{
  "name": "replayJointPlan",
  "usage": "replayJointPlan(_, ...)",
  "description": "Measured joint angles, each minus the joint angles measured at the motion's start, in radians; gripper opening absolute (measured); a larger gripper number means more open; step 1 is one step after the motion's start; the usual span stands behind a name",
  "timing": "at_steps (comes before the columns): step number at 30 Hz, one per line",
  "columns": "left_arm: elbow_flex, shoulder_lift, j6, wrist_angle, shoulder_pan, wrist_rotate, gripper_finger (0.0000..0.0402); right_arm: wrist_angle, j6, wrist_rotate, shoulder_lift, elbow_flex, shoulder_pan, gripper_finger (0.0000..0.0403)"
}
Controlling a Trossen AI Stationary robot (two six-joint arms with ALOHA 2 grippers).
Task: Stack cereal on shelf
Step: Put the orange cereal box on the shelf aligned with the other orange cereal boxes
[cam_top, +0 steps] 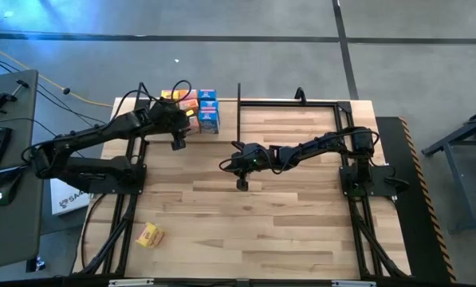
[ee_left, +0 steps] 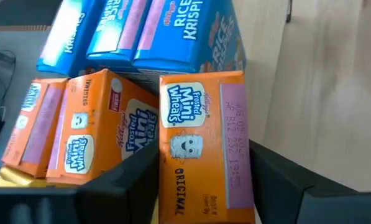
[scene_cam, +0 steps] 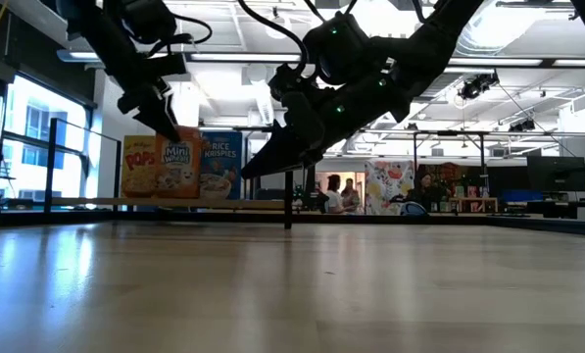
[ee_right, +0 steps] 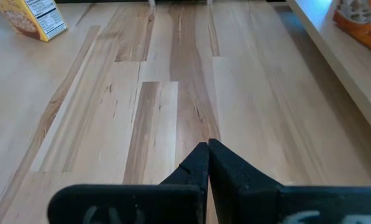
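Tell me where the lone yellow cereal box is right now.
In the high view the yellow cereal box lies alone on the table near its front left corner, far from the stacked boxes at the back left, with neither gripper near it.

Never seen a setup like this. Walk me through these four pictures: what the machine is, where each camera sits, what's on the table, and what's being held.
This is a two-armed robot at a slatted wooden table. One picture looks straight down, one looks level across the tabletop, and one comes from a camera on each wrist. From above, small cereal boxes are stacked at the far left edge, on the shelf. One yellow box lies apart near the front left. The left gripper is at the stack; its wrist camera shows its fingers open on either side of an orange Mini-Wheats box, not clamped. The right gripper is shut, holds nothing, and hangs over mid-table.
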Motion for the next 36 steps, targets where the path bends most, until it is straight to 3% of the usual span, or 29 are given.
replayJointPlan(20, 0.001, -0.057, -0.008, 0.011, 0.000, -0.054, 0.0219, 0.000, 0.000, 0.000, 0.000, 0.000, 0.000, 0.0002)
replayJointPlan(26, 0.067, -0.061, -0.007, -0.017, -0.002, -0.070, 0.0219, 0.000, 0.000, 0.000, 0.000, 0.000, 0.000, 0.0002)
replayJointPlan(31, 0.083, -0.079, -0.057, -0.077, -0.039, 0.030, 0.0207, -0.001, -0.025, 0.005, 0.000, 0.000, 0.012, 0.0002)
replayJointPlan(36, 0.017, -0.117, -0.151, -0.076, -0.082, 0.089, 0.0157, 0.028, -0.081, 0.095, 0.000, -0.051, 0.043, 0.0001)
